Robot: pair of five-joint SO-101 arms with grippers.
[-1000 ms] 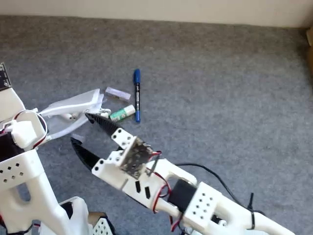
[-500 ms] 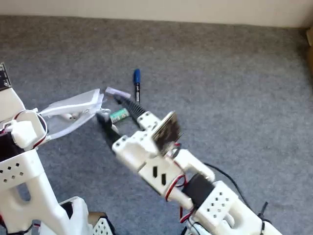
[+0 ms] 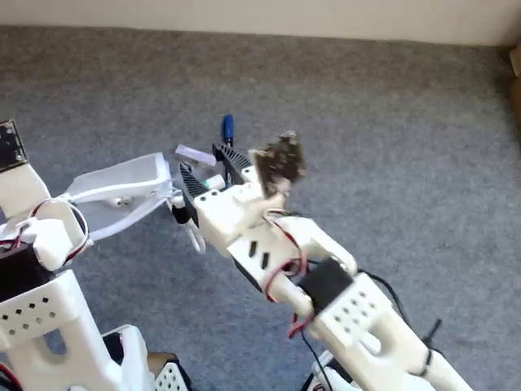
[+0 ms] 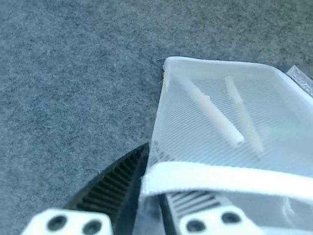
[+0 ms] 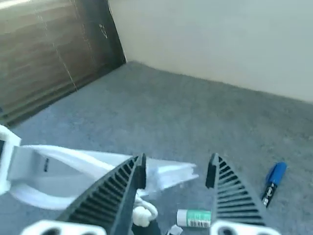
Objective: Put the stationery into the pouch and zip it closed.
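My left gripper (image 4: 152, 188) is shut on the rim of a white mesh pouch (image 4: 230, 122), which holds two white sticks (image 4: 210, 112). In the high view the pouch (image 3: 122, 191) hangs off the carpet at the left, mouth towards the centre. My right gripper (image 3: 203, 161) stands open just beside that mouth, over a green-and-white glue stick (image 3: 213, 182). From the right wrist, the gripper (image 5: 177, 161) straddles the glue stick (image 5: 194, 218), with the pouch (image 5: 98, 166) to one side. A blue pen (image 3: 227, 128) lies just beyond, partly hidden by the gripper. A small pale eraser (image 3: 194, 153) lies by the pouch mouth.
Grey carpet (image 3: 391, 147) covers the whole work area, with open room to the right and at the back. A pale wall (image 3: 260, 16) runs along the far edge. The blue pen (image 5: 273, 182) lies past the right finger.
My right arm has swung forward and right, from the near carpet to the pouch mouth, and now covers the glue stick and much of the pen. The pouch has shifted slightly.
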